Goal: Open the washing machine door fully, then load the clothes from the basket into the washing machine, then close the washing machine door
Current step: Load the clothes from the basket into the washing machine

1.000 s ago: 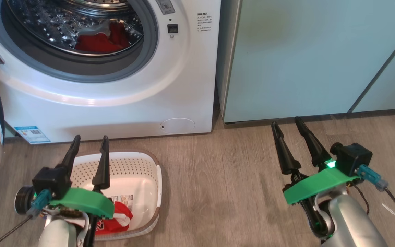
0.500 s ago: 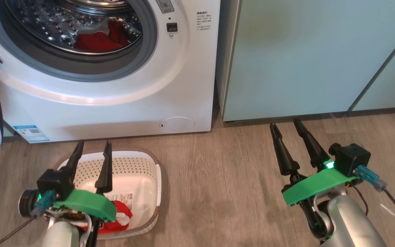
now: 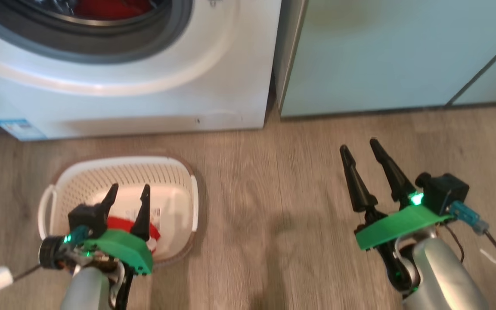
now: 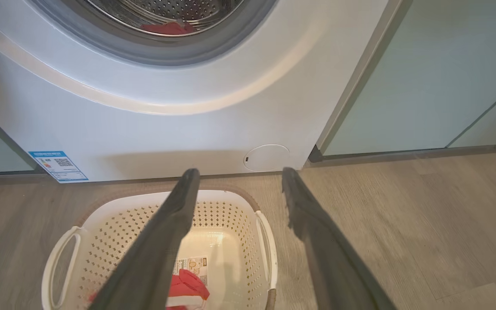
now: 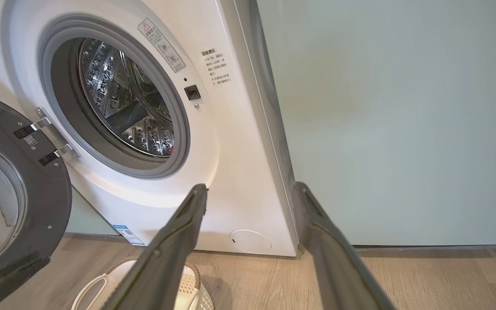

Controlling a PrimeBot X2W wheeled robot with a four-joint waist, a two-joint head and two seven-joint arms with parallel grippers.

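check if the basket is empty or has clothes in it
Not empty: a red garment lies on the floor of the basket, beside its label.

Left gripper (image 3: 130, 187) over basket (image 3: 123, 172) (fingers (image 3: 144, 211) apart), red clothes (image 3: 121, 224) inside

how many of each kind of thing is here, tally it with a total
washing machine: 1
washing machine door: 1
basket: 1
red clothes heaps: 2, one in the basket, one inside the washing machine
grippers: 2, left gripper, right gripper
total: 7

Head looks down; wrists face washing machine (image 5: 239, 163), basket (image 4: 226, 215) shared.
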